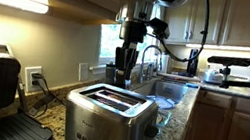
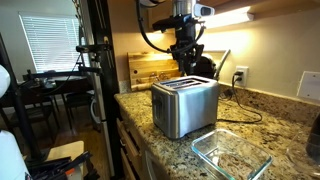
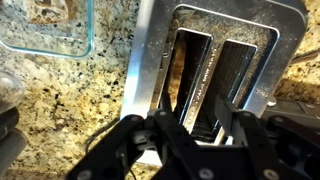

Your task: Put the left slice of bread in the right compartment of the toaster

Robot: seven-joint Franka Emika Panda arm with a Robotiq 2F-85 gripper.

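My gripper [image 3: 205,125] hangs directly over toaster [image 3: 150,60], fingers parted, gripping nothing. Bread slice [image 3: 180,72] sits down inside slot. Tan face shows in slot toward left of wrist view; neighbouring slot looks dark, empty. Toaster stands on granite counter [image 2: 170,148] near front edge, glass dish [image 2: 232,155] just beside it. My judgement: drop done, slice seated. Whether this slot counts as right compartment, cannot tell from here. Left to do: lift clear of toaster. Bread hidden in both exterior views.
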